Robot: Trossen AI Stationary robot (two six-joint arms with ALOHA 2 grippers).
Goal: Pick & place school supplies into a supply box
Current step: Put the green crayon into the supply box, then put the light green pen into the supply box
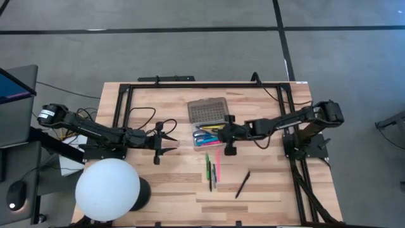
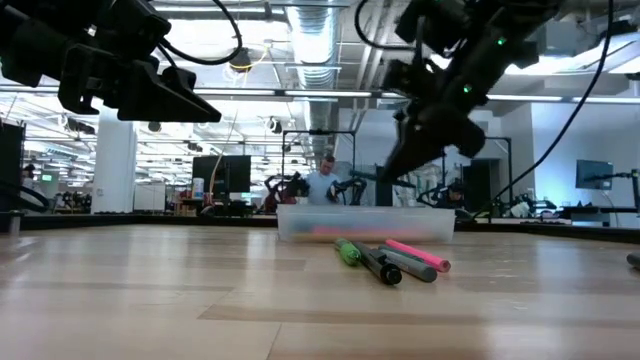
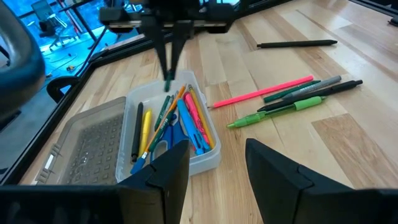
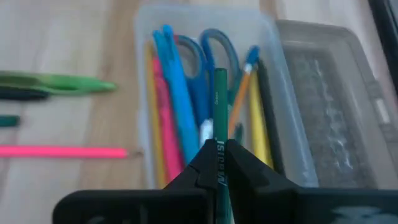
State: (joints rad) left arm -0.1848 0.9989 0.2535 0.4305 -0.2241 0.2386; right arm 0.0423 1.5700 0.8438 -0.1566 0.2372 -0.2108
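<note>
The supply box [image 1: 197, 144] is a clear tray with its grey lid [image 1: 207, 111] folded open on the far side. In the tray lie several pens, pencils and blue-handled scissors [image 3: 163, 134]. My right gripper [image 4: 217, 155] hovers over the tray, shut on a green pen [image 4: 220, 99]. More school supplies lie loose on the table nearer the front: a pink pen [image 3: 261, 93], a green marker [image 3: 273, 112], grey and dark ones, and a black pen [image 1: 243, 183]. My left gripper [image 3: 217, 165] waits open, left of the box and raised above the table. My right gripper pinches the green pen's shaft [image 4: 219, 142] between its two fingers. The pen lies along the fingers and juts out past their tips. The fingers slant down from the table's right side. The pen is lifted clear of the table, its lower end [image 3: 166, 84] above the tray.
A large white sphere [image 1: 107, 190] on a dark base stands at the front left. A black frame [image 1: 126, 95] runs along the table's far and side edges. Bare wood lies between the loose pens and the front edge.
</note>
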